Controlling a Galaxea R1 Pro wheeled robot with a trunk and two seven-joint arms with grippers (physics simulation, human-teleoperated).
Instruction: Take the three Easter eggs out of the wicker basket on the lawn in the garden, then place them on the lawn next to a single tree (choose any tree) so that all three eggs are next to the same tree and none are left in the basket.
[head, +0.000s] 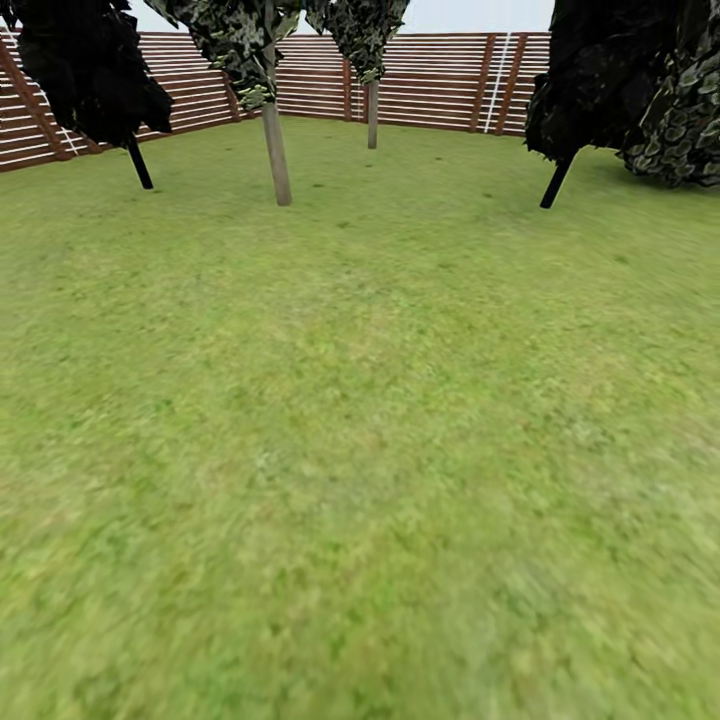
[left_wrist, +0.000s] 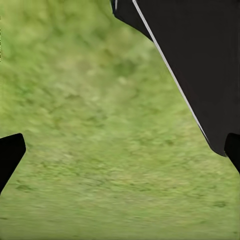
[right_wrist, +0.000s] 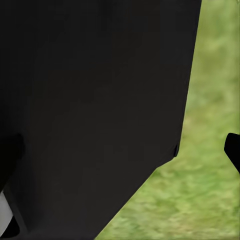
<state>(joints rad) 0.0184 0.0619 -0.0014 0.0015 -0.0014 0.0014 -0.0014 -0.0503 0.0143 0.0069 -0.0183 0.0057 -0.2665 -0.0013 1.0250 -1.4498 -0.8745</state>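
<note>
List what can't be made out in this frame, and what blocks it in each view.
- Head view: the crowns of the pale-trunked tree and its neighbours are cut off by the top edge; the fence is partly hidden behind foliage.
- Left wrist view: the lawn is blurred; a black robot part covers one corner.
- Right wrist view: a black robot part hides most of the ground; whether the right pincer is open can't be judged.

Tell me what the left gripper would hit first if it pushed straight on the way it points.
Most likely the lawn. In the left wrist view, the left gripper has open jaws with grass alone between them. A black body panel sits off to one side, seemingly outside that line, though depth is hard to judge.
</note>
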